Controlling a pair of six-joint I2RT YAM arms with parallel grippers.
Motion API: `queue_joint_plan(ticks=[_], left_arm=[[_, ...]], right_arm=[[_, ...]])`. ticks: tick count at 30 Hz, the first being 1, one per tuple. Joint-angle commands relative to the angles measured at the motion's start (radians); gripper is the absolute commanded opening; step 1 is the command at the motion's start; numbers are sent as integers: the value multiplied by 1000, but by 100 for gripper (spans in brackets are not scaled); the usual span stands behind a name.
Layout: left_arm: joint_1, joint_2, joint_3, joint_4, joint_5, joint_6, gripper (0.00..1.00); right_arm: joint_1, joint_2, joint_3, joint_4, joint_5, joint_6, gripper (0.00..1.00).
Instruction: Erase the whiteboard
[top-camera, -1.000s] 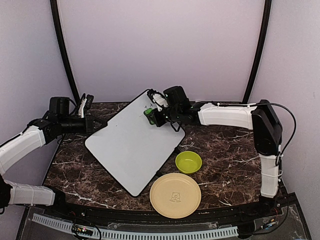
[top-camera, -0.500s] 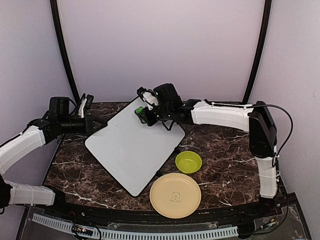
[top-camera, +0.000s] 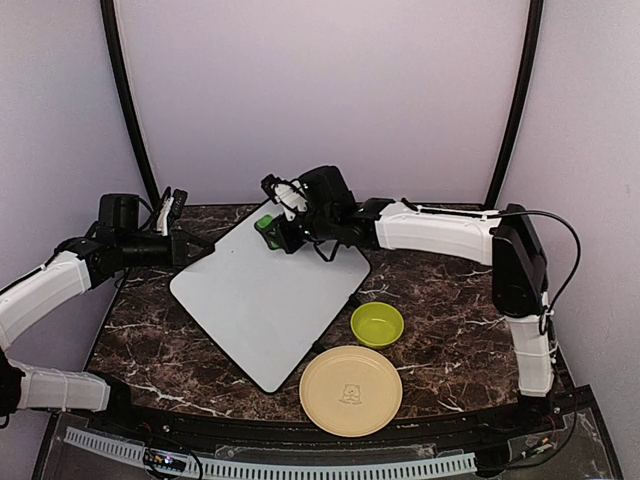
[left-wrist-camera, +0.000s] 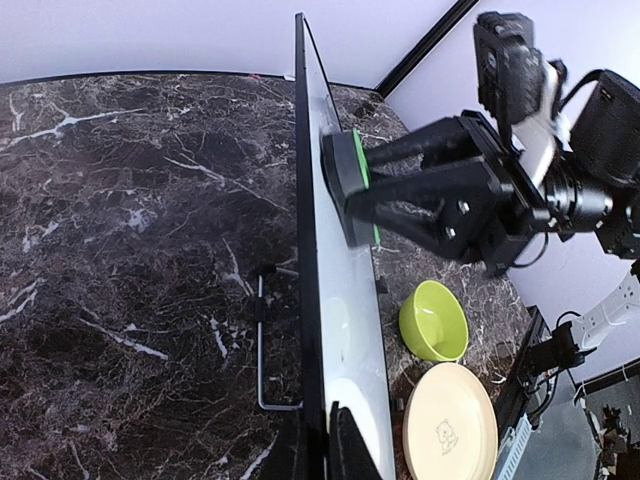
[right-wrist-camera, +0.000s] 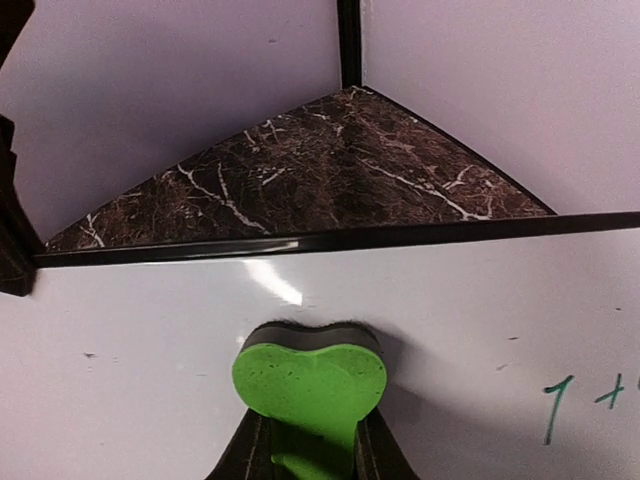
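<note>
**Fig.** Top view, w/ both wrist views. The marble table (top-camera: 440, 290) bears the whiteboard (top-camera: 265, 300), which is set cornerwise btw. the two arms with one corner toward the arm bases.

- **Right arm** (top-camera: 440, 232): stretches almost level from the board's right side across to its far corner. The right gripper (top-camera: 278, 232) is clamped on a green heart-shaped eraser (top-camera: 267, 224), whose dark felt face is pressed flat to the board near its far edge.
- **Left arm** (top-camera: 45, 290): reaches in from the board's left, elbow bent. The left gripper (top-camera: 198, 246) is pinched tight on the board's left rim.
- **Beige plate** (top-camera: 350, 390): sits near the board's near corner.
- **Green bowl** (top-camera: 377, 324): sits just off the board's right edge.
- **Green marker marks "1 +"** (right-wrist-camera: 565, 400): lie on the board, right of the eraser in the right wrist view.
</note>
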Motion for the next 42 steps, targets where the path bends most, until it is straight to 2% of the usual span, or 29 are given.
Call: queue_joint_plan(ticks=[1, 12, 16, 22, 31, 42], left_arm=[[-47, -9, 3, -4, 131, 110, 0], [-48, -4, 7, 0, 131, 111, 0], [-47, -4, 7, 2, 131, 112, 0], [-47, -9, 3, -1, 132, 114, 0], [-49, -7, 5, 2, 143, 114, 0], [-49, -12, 6, -5, 151, 127, 0]], right_arm=[[-109, 91, -12, -74, 68, 17, 0], [-218, 55, -92, -56, 68, 38, 0], [-232, 43, -122, -53, 93, 46, 0], [-225, 25, -158, -25, 43, 54, 0], [-206, 95, 35, -109, -4, 33, 0], [-175, 109, 148, -174, -104, 13, 0]])
